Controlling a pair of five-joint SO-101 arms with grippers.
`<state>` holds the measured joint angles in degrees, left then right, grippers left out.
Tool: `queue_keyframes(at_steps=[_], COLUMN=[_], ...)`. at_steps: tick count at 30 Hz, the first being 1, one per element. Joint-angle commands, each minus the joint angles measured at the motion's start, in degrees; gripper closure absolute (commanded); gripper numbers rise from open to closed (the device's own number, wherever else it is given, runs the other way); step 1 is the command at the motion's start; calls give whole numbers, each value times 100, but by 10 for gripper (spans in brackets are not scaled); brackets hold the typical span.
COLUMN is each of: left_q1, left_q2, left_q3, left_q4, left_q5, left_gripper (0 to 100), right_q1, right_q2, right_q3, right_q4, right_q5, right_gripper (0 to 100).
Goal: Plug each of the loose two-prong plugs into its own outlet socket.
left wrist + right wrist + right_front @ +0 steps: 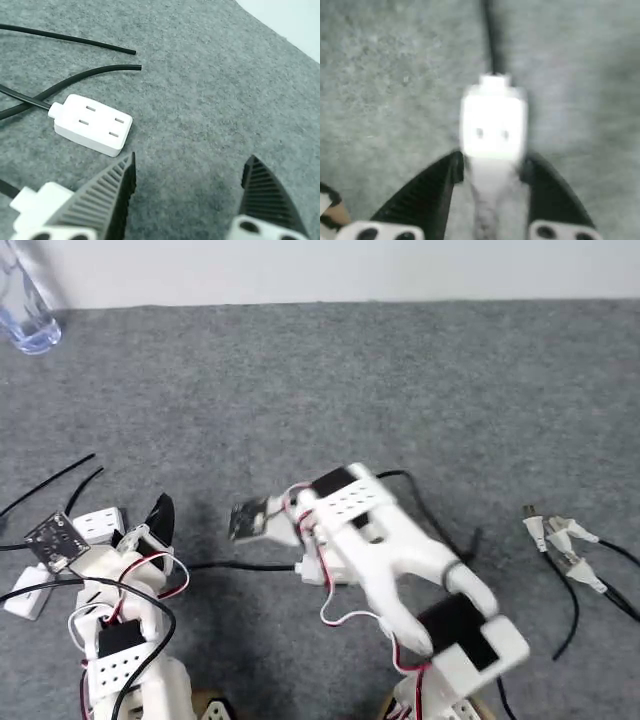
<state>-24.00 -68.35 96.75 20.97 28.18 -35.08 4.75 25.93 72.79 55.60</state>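
Closest to the arm bases, the left gripper (191,159) hangs wide open and empty over the grey carpet. Just beyond it lies a white outlet socket (92,122), slot face up, with its black cord leading off. A second white block (37,200) sits nearer, partly behind one finger.

Toward mid-table, the right gripper (492,159) is partly open around the near end of a white corded block (493,122). The block has two small marks on top, but it is too blurred to tell plug from socket. Its black cord (245,566) runs across the carpet toward the left arm.

Farther out on the right side, the two-prong plugs (540,530) lie together with their cords fanning apart, well apart from the sockets. A clear bottle (25,320) stands at the far corner.

If the grip is shallow, at the block's corners only, a pull against the cord's drag could twist it loose. Nothing holds the outlet socket down, so a push from a plug would likely slide it across the carpet instead of seating. The plugs lie so close together that lifting one plug may drag the other along.
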Motion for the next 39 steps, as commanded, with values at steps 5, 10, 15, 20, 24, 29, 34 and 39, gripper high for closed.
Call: queue_keyframes(at_steps=[5,10,15,20,24,29,34,39], left_q1=[18,18,18,18,26,35,44,44], left_q2=[-9,-9,-9,-9,-9,-9,-9,-9], left_q3=[-48,-48,-48,-48,-48,-48,-48,-48], left_q4=[-18,-18,-18,-18,-18,-18,-18,-18], left_q5=[-44,-44,-44,-44,-44,-44,-44,-44], left_gripper=[674,674,674,674,674,674,674,674], right_q1=[-426,-382,-382,-145,101,708,1305,1622], right_q2=[-321,-66,664,699,699,734,769,910], right_q3=[-26,-26,-105,-580,-1354,-3121,-4343,-4281], right_q4=[-145,-251,-497,-330,400,1218,1086,-646], right_q5=[-114,-70,-70,-62,431,536,536,527], right_gripper=[743,774,886,993,991,991,991,991])
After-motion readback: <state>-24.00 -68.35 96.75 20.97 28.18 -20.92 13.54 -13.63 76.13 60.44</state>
